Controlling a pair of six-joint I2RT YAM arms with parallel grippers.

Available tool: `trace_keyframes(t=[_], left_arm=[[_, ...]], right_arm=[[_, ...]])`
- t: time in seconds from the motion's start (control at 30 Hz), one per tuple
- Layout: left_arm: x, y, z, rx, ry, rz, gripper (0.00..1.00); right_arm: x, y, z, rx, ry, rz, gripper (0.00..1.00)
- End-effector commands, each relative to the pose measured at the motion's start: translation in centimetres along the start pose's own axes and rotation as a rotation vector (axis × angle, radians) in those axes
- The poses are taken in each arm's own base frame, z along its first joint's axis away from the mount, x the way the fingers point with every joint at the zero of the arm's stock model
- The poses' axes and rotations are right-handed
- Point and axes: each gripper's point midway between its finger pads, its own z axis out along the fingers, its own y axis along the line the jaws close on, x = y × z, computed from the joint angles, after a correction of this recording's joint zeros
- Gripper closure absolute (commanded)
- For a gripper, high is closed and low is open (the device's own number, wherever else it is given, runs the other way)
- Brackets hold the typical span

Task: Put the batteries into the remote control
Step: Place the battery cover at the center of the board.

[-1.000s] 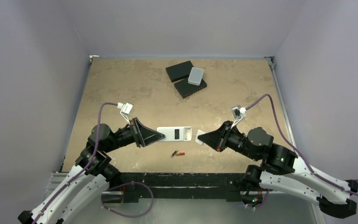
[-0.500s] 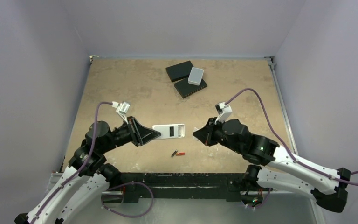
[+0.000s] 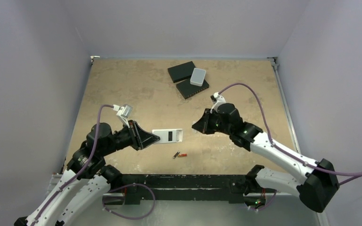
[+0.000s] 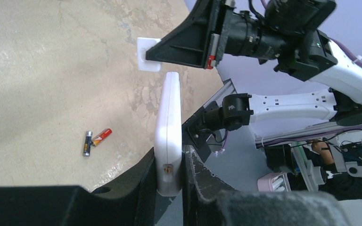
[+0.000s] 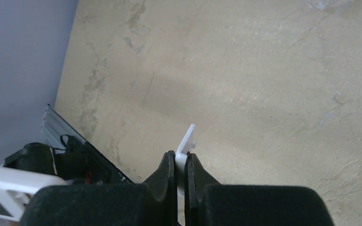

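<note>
We hold the remote control (image 3: 168, 135) by one end in the left gripper (image 3: 154, 138), its jaws narrow and clamped across the thin body. The batteries (image 3: 180, 154) lie side by side on the table (image 3: 122, 84), just on the near side of the remote. The right gripper (image 3: 196, 127) pinches a thin white cover piece (image 5: 187, 141).

Gripped at one end only, the remote may pivot when a battery is pressed in — and the right jaws, being occupied, cannot fetch one yet.

Since a second ago the right gripper has drawn away from the remote's free end — the remote itself has shifted toward the left arm.
</note>
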Motion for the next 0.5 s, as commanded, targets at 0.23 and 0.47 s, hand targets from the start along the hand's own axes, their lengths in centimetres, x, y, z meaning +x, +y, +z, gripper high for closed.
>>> trace_keyframes(t=[0.23,0.47], left_arm=[[-0.6,-1.1,-0.5,0.043,-0.024,0.046,1.00],[-0.4,-1.1,-0.2,0.057,-0.009,0.048,1.00]], right_arm=[[-0.1,-2.6,3.8,-0.143,0.099,0.054,1.00],[0.6,-4.7,5.9,-0.171,0.153,0.100,1.00]])
